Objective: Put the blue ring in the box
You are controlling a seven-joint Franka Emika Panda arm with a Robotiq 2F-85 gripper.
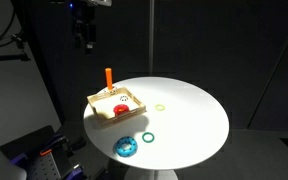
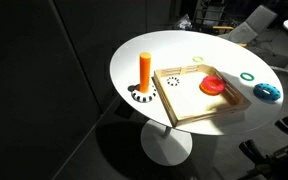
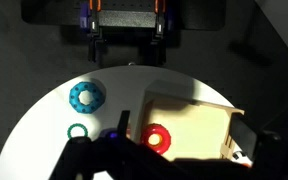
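The chunky light-blue ring [image 1: 127,147] lies on the round white table near its front edge; it also shows in the other exterior view [image 2: 267,92] and in the wrist view [image 3: 86,97]. The shallow tan wooden box [image 1: 100,109] [image 2: 189,100] [image 3: 199,115] sits on the table with a red ring [image 1: 121,111] [image 2: 213,85] [image 3: 158,138] inside it. My gripper [image 1: 83,38] hangs high above the table, well apart from both. In the wrist view its jaws [image 3: 184,140] are spread wide and hold nothing.
A small dark green ring [image 1: 147,136] [image 2: 247,76] [image 3: 77,131] lies beside the blue ring. A thin yellow-green ring [image 1: 160,106] [image 2: 199,58] lies farther off. An upright orange peg [image 1: 109,77] [image 2: 145,70] stands by the box. The surroundings are dark.
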